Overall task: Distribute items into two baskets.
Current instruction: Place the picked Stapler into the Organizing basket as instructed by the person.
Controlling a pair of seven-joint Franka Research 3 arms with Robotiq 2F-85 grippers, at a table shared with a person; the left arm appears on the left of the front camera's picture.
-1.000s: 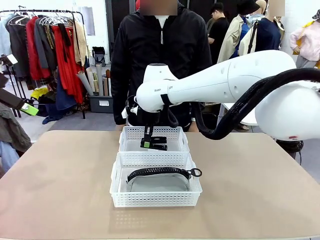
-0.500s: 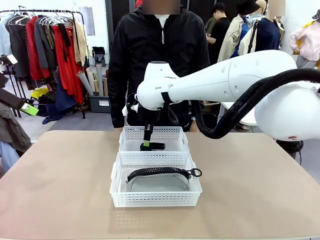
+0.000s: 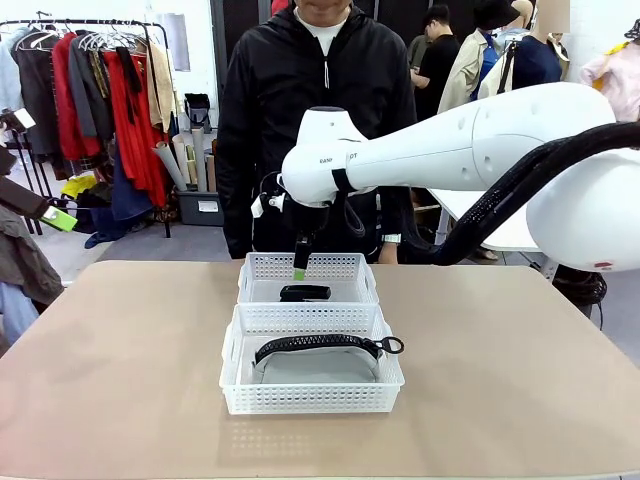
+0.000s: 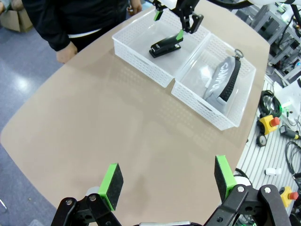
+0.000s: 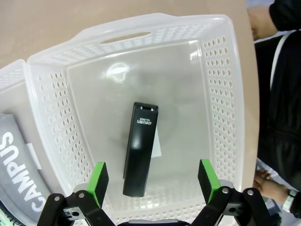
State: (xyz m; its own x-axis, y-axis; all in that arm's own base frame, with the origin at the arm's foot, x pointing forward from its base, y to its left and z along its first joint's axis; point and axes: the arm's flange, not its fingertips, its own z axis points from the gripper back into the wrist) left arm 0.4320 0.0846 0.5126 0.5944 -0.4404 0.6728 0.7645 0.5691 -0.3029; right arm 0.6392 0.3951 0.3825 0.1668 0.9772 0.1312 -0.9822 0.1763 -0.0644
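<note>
Two white baskets sit side by side in the middle of the counter (image 3: 120, 370), touching along their long sides. I'll use the far basket (image 3: 256, 270) as the landmark, the one closer to the person (image 3: 318, 110).

The stapler (image 3: 305, 293) is lying flat on the clear bottom of the far basket, roughly in the middle, not touching any wall. In the right wrist view it looks like a black bar with white print on one end.

The right end effector (image 3: 300, 262) hangs straight above the stapler with a clear gap under it. Its green pads (image 5: 98, 181) are spread wide, one on either side of the stapler from the wrist camera's angle, and it's holding nothing.

The near basket (image 3: 312, 398) sits just on the robot's side of the far basket. The grey pouch (image 3: 316, 362) lies flat in it and fills most of the floor, with the black zipper running along its far edge and the ring pull poking out at the right end, over the rim. White "CAMPUS" lettering shows on the pouch in the wrist views.

The left end effector (image 4: 168, 181) is way off from the far basket, up over a bare stretch of counter. Its pads are wide apart too and it's empty.

The person stands right behind the far basket at the counter's edge, in a black jacket.
</note>
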